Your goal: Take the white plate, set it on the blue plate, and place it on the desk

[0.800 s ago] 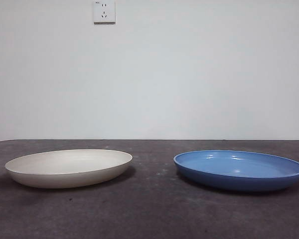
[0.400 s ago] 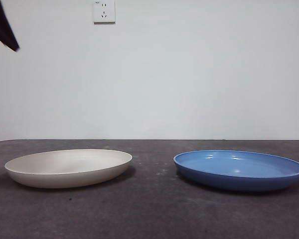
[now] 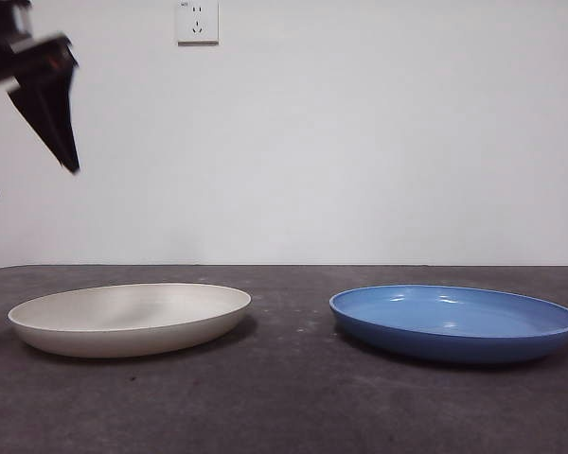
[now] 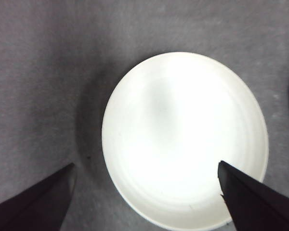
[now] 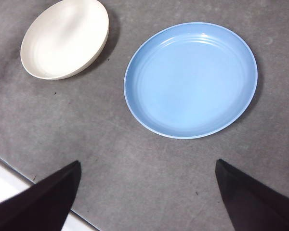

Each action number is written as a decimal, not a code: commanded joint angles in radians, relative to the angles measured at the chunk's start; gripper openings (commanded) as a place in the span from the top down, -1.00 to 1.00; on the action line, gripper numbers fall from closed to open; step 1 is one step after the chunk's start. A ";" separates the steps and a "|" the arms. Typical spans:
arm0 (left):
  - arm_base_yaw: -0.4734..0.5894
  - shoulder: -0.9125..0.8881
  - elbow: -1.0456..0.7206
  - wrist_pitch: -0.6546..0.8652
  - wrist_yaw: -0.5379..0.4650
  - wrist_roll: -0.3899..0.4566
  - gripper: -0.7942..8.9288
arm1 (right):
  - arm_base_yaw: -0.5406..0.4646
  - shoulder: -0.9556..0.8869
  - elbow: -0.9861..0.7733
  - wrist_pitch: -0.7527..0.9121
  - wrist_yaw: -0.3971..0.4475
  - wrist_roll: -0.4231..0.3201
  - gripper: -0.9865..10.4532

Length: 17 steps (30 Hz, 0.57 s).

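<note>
At the far left of the front view we saw the left gripper point(image 3: 28, 132) high in the air, up near the top corner and well above the table, its 2 black jaws spread wide and holding nothing. Below it and a little to the right lay the white plate point(image 3: 131, 319), flat on the desk point(image 3: 284, 407) with its low rim sloping outward and its bowl bare. From the left wrist camera we looked straight down on that plate point(image 4: 185, 139), which lay well below the 2 parted jaws of the left gripper point(image 4: 144, 192) without either jaw touching it; one jaw tip overlapped the plate's rim in the picture, the other stood over bare desk point(image 4: 38, 72). A strip of dark grey tabletop separated the 2 plates. To the right rested the blue plate point(image 3: 454, 323), also flat on the desk, glossy, with small highlights on its inner surface. From the right wrist camera we saw the right gripper point(image 5: 147, 192) high over the near edge of the desk point(image 5: 135, 163), jaws wide apart and clasping nothing, with the blue plate point(image 5: 190, 79) and the white plate point(image 5: 65, 38) lying apart beyond it.
</note>
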State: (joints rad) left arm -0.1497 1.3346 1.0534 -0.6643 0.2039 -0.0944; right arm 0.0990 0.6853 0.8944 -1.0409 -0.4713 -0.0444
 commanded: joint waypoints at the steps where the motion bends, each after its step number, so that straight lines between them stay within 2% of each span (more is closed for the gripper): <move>1: 0.000 0.080 0.033 0.025 -0.006 0.012 -0.12 | 0.004 0.005 0.019 0.008 0.000 0.010 0.04; 17: 0.000 0.334 0.033 0.162 -0.032 0.011 -0.12 | 0.003 0.006 0.019 0.008 0.000 0.010 0.04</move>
State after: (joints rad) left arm -0.1490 1.6440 1.0634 -0.5133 0.1738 -0.0914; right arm 0.0990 0.6853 0.8944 -1.0412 -0.4709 -0.0444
